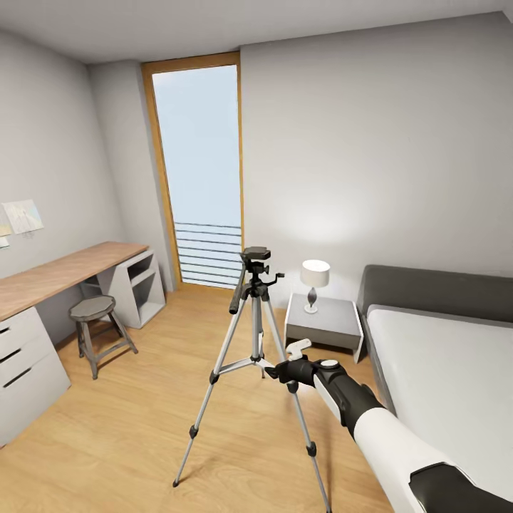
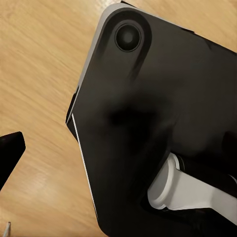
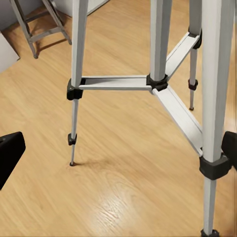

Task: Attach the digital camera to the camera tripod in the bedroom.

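Note:
The camera tripod [image 1: 254, 335] stands on the wood floor in the middle of the head view, silver legs spread, black pan head [image 1: 255, 269] and handle on top. A small dark boxy piece [image 1: 255, 252] sits on that head; I cannot tell whether it is the digital camera. My right gripper [image 1: 286, 362] is open beside the leg braces, holding nothing. In the right wrist view the brace hub [image 3: 158, 81] and one near leg [image 3: 215, 98] lie between its fingers [image 3: 10, 153]. My left gripper [image 2: 118, 153] hangs over my own dark body, with one finger [image 2: 10, 148] at the picture's edge.
A wood-topped desk [image 1: 64, 271] with white drawers [image 1: 28, 363] runs along the left wall, and a grey stool [image 1: 92, 310] stands before it. A nightstand [image 1: 324, 322] with a lamp [image 1: 315, 274] and the grey bed [image 1: 442, 363] are on the right. A tall glass door [image 1: 199, 178] is behind.

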Available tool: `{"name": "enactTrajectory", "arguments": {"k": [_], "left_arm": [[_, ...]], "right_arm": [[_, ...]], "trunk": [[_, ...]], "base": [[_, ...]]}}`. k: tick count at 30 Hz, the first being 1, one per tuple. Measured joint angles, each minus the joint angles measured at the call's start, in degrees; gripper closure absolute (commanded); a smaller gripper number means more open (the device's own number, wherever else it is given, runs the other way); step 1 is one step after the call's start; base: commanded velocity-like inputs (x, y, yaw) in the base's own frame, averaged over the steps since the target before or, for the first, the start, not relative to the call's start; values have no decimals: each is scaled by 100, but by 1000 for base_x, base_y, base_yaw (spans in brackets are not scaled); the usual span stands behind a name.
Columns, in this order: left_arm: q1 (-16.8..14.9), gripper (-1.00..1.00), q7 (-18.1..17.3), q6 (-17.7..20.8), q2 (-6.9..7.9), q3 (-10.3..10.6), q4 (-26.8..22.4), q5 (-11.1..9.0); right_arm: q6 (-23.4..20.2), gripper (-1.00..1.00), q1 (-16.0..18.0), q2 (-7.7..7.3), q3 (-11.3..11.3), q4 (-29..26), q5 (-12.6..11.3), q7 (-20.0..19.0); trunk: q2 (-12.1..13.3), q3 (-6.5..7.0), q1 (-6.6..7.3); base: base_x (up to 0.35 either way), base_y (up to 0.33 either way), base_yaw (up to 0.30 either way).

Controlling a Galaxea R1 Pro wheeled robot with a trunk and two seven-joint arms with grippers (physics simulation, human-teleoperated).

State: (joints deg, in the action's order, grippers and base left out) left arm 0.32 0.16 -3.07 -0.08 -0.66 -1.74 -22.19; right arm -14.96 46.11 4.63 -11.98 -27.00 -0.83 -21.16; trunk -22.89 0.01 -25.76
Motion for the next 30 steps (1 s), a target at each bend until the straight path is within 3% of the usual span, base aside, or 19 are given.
{"name": "enactTrajectory", "arguments": {"k": [9, 14, 26, 30], "left_arm": [[0, -100, 0, 1, -7, 0, -1, 2], [0, -100, 0, 1, -8, 0, -4, 2], [0, -100, 0, 1, -8, 0, -3, 2], [0, -100, 0, 1, -3, -1, -4, 2]], "right_arm": [[-5, -100, 0, 12, -1, 24, -27, 36], [-11, -100, -2, -12, 8, 348, -27, -11], [2, -100, 14, -42, 25, 2337, -53, 41], [-19, -100, 36, -73, 31, 2707, -71, 46]], "trunk": [[0, 0, 0], [0, 0, 0], [0, 0, 0], [0, 0, 0]], "base": [[0, 0, 0], [0, 0, 0], [0, 0, 0], [0, 0, 0]]}}
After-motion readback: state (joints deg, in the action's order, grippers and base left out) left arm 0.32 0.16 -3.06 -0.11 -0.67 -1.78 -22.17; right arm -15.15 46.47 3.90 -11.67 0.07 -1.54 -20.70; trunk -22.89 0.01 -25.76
